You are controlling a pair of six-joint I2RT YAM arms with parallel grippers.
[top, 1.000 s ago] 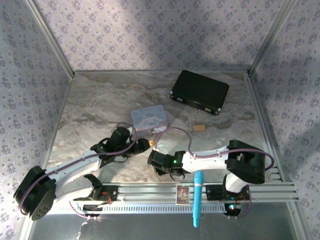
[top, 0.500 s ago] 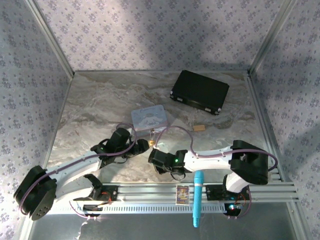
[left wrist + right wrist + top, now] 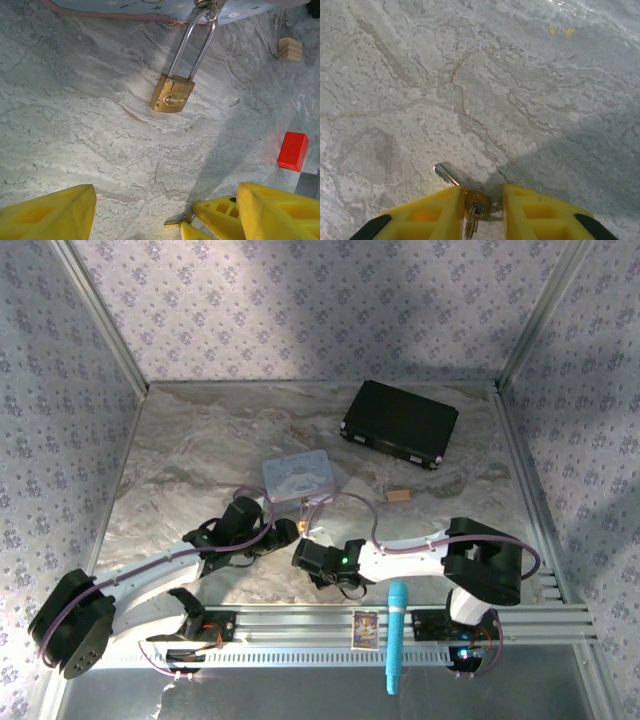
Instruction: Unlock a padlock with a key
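Observation:
The brass padlock lies on the marble table, its silvery shackle hooked through the latch of the pale blue tin. In the top view the padlock shows as a small gold spot between the two grippers. My left gripper is open just short of it, with nothing between its yellow fingers. My right gripper is closing around the brass head of the silvery key. The blade pokes out on the table. The key tip points left.
A red block and a tan block sit right of the padlock. A black case stands at the back right. A turquoise stick and a small card rest on the front rail.
My right arm has slid a little left and forward, bringing its fingers around the key. The left arm and the padlock have stayed put.

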